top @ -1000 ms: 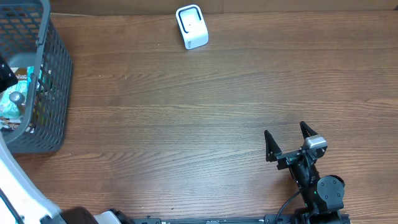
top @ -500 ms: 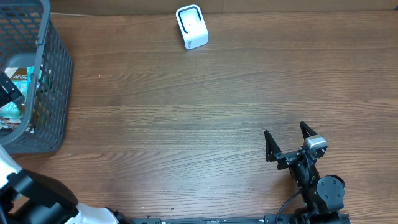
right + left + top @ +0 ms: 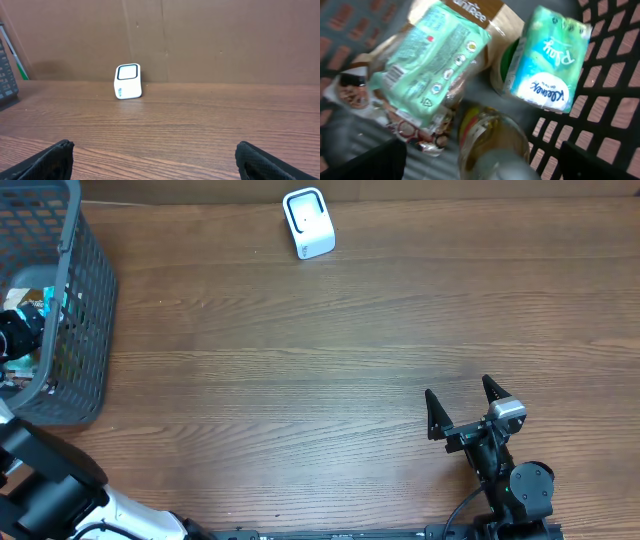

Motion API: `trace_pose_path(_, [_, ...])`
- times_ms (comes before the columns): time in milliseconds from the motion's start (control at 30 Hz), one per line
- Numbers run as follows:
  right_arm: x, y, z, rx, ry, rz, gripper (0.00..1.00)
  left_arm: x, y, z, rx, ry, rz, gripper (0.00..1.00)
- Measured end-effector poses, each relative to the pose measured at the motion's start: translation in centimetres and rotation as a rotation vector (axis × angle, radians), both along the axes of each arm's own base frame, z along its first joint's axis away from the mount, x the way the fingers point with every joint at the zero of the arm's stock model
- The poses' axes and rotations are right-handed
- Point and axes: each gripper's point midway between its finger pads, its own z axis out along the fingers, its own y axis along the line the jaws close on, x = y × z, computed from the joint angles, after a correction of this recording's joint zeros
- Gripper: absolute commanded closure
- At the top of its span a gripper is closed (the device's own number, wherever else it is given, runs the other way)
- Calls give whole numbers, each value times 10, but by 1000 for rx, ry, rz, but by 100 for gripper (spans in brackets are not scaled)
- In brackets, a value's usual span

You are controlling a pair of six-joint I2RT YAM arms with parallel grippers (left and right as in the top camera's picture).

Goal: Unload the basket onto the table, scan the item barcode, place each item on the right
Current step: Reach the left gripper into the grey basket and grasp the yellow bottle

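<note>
Picking comes first, I think. Left gripper (image 3: pixel 485 162) hangs wide open in the basket (image 3: pixel 88 300) at the table's (image 3: pixel 300 360) left edge, over a bottle (image 3: pixel 490 130). Right gripper (image 3: pixel 458 388) is open too. Next: grab the bottle, show it to the scanner (image 3: pixel 308 222).

a mock shop checkout is suggested by a barcode scanner (image 3: pixel 308 222), a basket (image 3: pixel 88 310) of packaged groceries (image 3: pixel 430 65) and a cardboard backdrop (image 3: pixel 225 40) behind a wooden table (image 3: pixel 300 380).

We see white scanner (image 3: pixel 308 222) upright, well right of basket (image 3: pixel 92 280). Green snack bag (image 3: pixel 427 60), tissue pack (image 3: pixel 547 60) & bottle (image 3: pixel 492 140) lie inside basket.
</note>
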Motion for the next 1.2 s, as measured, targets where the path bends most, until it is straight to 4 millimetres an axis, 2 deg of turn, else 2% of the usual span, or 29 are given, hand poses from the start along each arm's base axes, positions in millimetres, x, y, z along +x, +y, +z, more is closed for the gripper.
trace_pose_path(167, [0,0,0,0,0,0,0,4,-4,-15,-25,19,-34,11])
trace_pose_path(267, [0,0,0,0,0,0,0,6,-8,-24,-41,36,-53,17])
trace_pose_path(367, [0,0,0,0,0,0,0,8,-10,-34,-57,54,-61,32])
trace_pose_path(400, [0,0,0,0,1,0,0,9,-11,-36,-62,51,-64,33])
trace_pose_path(700, [0,0,0,0,0,0,0,11,-10,-36,-60,46,-70,56])
trace_pose_path(1000, [0,0,0,0,1,0,0,13,-6,-29,-39,40,-65,66])
trace_pose_path(1200, [0,0,0,0,0,0,0,22,6,-4,25,-8,-59,70])
